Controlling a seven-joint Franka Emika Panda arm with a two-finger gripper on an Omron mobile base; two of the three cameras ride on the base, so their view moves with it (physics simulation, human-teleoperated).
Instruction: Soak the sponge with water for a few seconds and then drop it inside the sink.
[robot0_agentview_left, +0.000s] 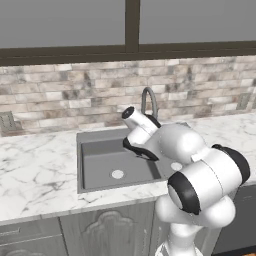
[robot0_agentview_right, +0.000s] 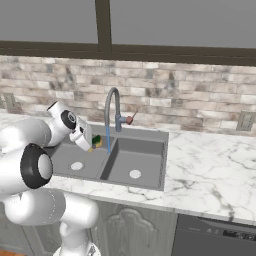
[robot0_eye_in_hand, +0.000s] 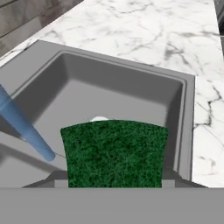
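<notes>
— What sat closest to your hand camera?

— The sponge (robot0_eye_in_hand: 114, 153), green face toward the lens, clamped between the gripper (robot0_agentview_right: 93, 143) jaws. You held it above the left basin of the sink (robot0_eye_in_hand: 131, 85).

— And the water (robot0_agentview_right: 108, 139)?

— It fell in a thin blue stream from the faucet (robot0_agentview_right: 113, 107), just beside the sponge; I couldn't tell if they touched.

— Beyond that?

— Marble counter (robot0_agentview_right: 210, 170) around the sink, and a brick wall (robot0_agentview_left: 75, 90) behind.

One sink (robot0_agentview_right: 150, 134) with two basins, two round drains, one gooseneck faucet (robot0_agentview_right: 112, 102), one water stream (robot0_agentview_right: 108, 140), one sponge (robot0_eye_in_hand: 114, 153), two wall outlets, one marble counter (robot0_agentview_right: 210, 170), one window (robot0_agentview_right: 125, 22).
</notes>
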